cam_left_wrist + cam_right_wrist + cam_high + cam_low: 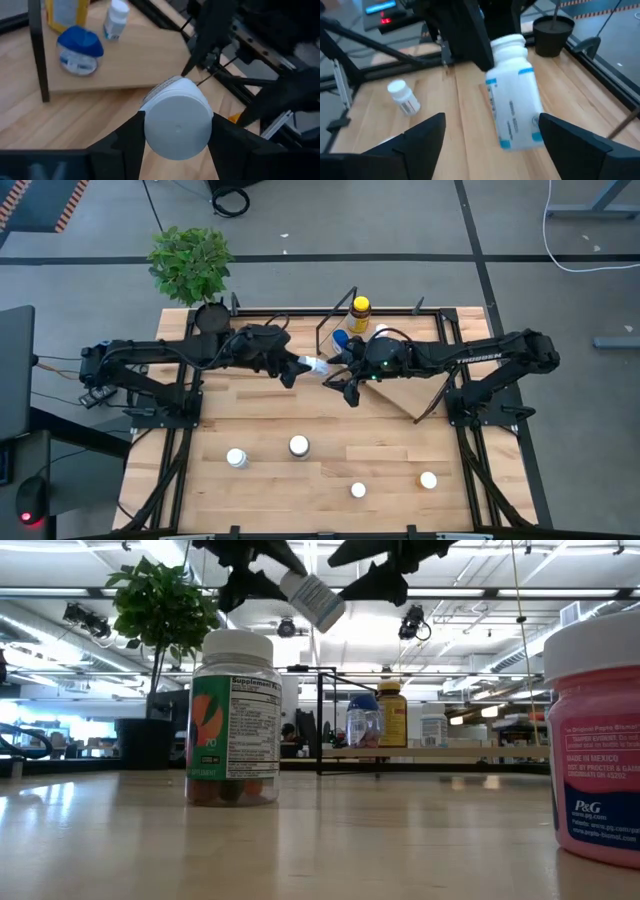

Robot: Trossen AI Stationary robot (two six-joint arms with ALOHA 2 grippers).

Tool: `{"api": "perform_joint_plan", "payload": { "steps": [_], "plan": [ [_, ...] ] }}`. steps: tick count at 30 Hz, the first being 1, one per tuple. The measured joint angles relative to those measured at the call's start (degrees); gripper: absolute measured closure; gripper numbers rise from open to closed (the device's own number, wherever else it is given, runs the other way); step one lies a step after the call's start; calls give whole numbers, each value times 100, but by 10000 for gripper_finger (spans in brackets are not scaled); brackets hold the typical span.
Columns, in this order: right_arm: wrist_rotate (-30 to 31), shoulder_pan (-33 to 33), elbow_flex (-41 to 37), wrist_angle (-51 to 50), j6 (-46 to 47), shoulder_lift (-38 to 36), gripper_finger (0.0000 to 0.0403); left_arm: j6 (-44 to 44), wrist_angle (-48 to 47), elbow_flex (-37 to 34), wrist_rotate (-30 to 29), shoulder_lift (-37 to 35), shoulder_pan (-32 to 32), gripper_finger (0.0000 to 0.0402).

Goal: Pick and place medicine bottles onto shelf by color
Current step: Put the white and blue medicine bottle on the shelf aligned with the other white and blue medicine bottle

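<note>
My left gripper (pixel 303 364) is shut on a white bottle (pixel 316 365) with a blue-edged label, held in the air over the table's middle. My right gripper (pixel 342 377) is open. Its fingers stand on either side of the bottle's bottom end (pixel 517 135) without touching it. Just beyond is the shelf (pixel 400 385), a light-wood board on a black wire frame. On it stand an amber bottle with a yellow cap (pixel 358 312), a blue-capped bottle (pixel 77 47) and a small white bottle (pixel 116 20). My left gripper pinches the bottle at its white cap end (pixel 177 125) between its two fingers (pixel 127 142), coming level from the table's left side. The bottle is lifted clear and tilted, its cap (pixel 507 42) toward my left gripper and its bottom toward my right gripper.
Several white-capped bottles stand on the near part of the table (pixel 236 457) (pixel 299 445) (pixel 358 490) (pixel 428 479). One small white bottle (pixel 404 97) stands upright. A potted plant (pixel 190 265) stands at the far left corner. The arms' black bases stand at both table sides.
</note>
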Motion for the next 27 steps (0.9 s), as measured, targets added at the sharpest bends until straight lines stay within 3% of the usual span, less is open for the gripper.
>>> {"api": "perform_joint_plan", "payload": {
  "steps": [27],
  "plan": [
    [159,-66,-3,224,-497,258,69,-69,808,-15,202,284,-59,211]
  ]
}}
